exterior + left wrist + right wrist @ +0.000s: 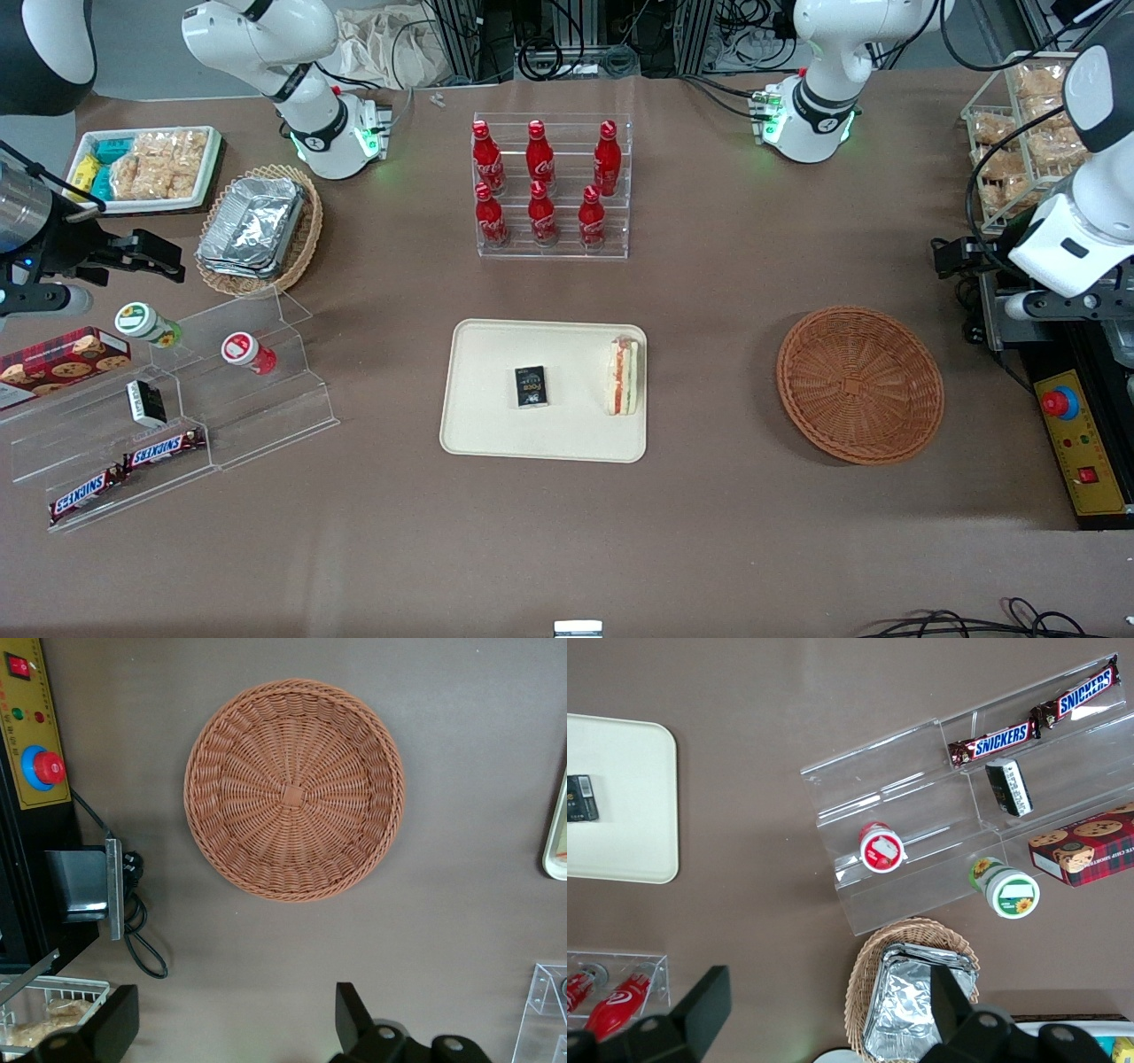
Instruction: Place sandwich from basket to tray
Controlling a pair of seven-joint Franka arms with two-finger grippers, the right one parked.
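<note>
The sandwich (623, 376) lies on the cream tray (483, 430), on its edge by the rim nearest the basket. The round reddish-brown basket (859, 384) holds nothing and sits beside the tray, toward the working arm's end of the table. In the left wrist view the basket (292, 797) fills the middle and a sliver of the tray (558, 837) shows at the frame edge. My gripper (959, 257) hangs above the table, farther from the front camera than the basket and clear of it. It is open (235, 1028), with only bare tablecloth between the fingers.
A small black box (531, 386) lies mid-tray. A rack of red cola bottles (549, 186) stands farther back. A black and yellow control box with a red button (1067, 403) sits beside the basket. A wire rack of snacks (1019, 133) is near the working arm.
</note>
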